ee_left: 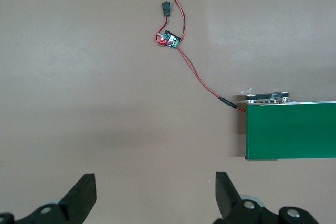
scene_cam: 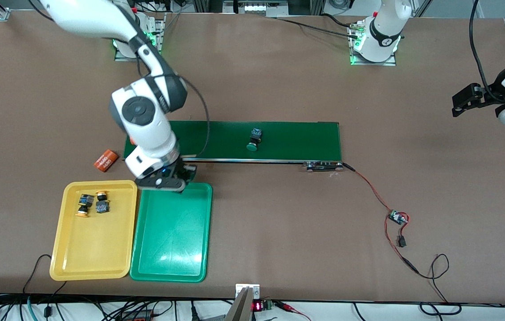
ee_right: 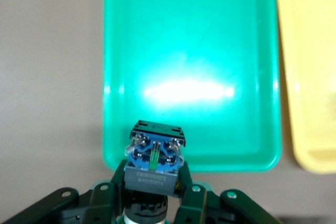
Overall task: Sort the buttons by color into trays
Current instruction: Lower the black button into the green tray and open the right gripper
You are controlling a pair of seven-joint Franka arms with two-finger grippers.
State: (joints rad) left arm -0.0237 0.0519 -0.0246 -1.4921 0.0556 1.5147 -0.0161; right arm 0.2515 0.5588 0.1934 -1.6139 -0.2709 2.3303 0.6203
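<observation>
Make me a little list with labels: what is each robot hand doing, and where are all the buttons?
right gripper: shut on a button, over the green tray edge nearest the belt
left gripper: fingers open, holding nothing, waiting over bare table at its own end
yellow tray: two yellow-capped buttons
green tray: nothing in it yet
conveyor belt: one green-capped button

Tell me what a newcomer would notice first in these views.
The right gripper is shut on a button, over the edge of the green tray nearest the conveyor belt. Two yellow-capped buttons lie in the yellow tray beside it; one green-capped button sits on the belt. The left gripper waits open.
</observation>
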